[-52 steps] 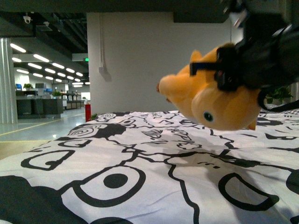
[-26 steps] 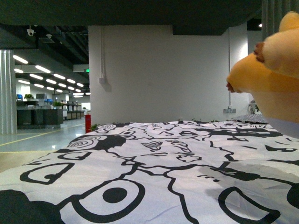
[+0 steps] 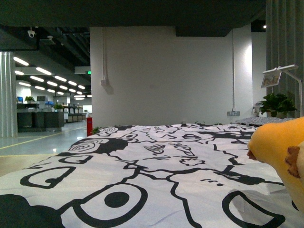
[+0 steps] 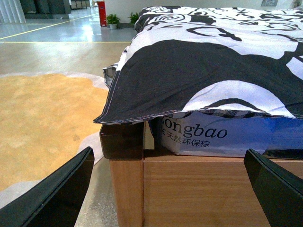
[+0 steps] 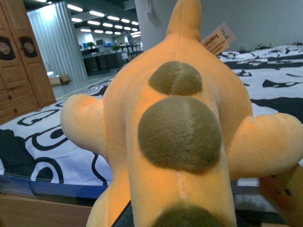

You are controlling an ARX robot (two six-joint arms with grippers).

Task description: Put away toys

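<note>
Toy (image 5: 175, 142) crowds the right wrist view so fully that the right gripper is hidden behind the plush, and I cannot tell whether its jaws are closed on it. Its long axis runs straight away from that camera. The tapered end points toward the far wall (image 3: 166, 76) (a paper tag (image 5: 218, 40) sticks out beside that end). Round brown spots line the middle of the body, and one stubby limb juts out to each side. In the front view the toy sits low at the right edge, partly cut off. Its rounded orange end faces left over the cover (image 3: 142, 180), and a brown-marked paw is just in frame.

The left gripper (image 4: 168, 151) is spread wide with nothing between its black fingers (image 4: 57, 194). It faces the bed's corner from low down. There the cover's stitched hem hangs over the blue mattress (image 4: 213, 139) and the wooden frame (image 4: 189, 189). Beside that corner lies an orange-yellow rug. In the front view the patterned cover stretches flat from the toy to the bed's left edge.
</note>
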